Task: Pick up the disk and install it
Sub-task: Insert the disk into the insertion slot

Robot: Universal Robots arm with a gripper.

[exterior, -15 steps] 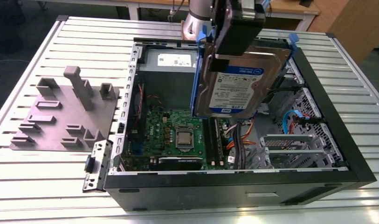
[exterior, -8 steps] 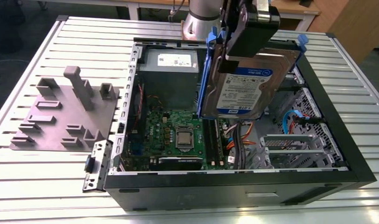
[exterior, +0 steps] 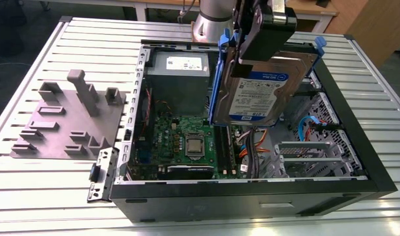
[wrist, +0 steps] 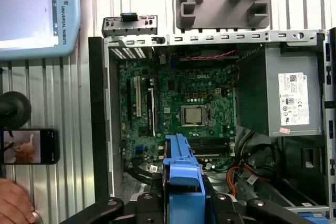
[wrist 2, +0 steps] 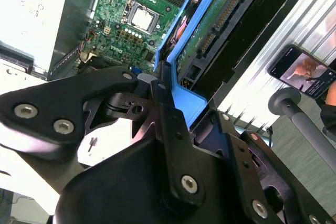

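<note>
The disk (exterior: 265, 93), a silver-grey drive with a white-and-blue label in a bright blue bracket, hangs upright on its edge above the open computer case (exterior: 252, 199). My gripper (exterior: 252, 59) is shut on the disk's upper end, gripping it by the blue bracket. The second wrist view shows the black fingers (wrist 2: 168, 129) clamped on the blue bracket (wrist 2: 184, 95), with the drive's green circuit side (wrist 2: 210, 30) beyond. In the first wrist view the bracket (wrist: 181, 174) sits over the motherboard (wrist: 184, 108).
Inside the case lie a grey power supply box (exterior: 178, 73), cables and a metal drive cage (exterior: 311, 157). A grey fixture plate with blocks (exterior: 62, 123) lies at the exterior view's left. A teach pendant (wrist: 37, 14), a phone (wrist: 29, 146) and a person's hand (wrist: 16, 203) are beside the case.
</note>
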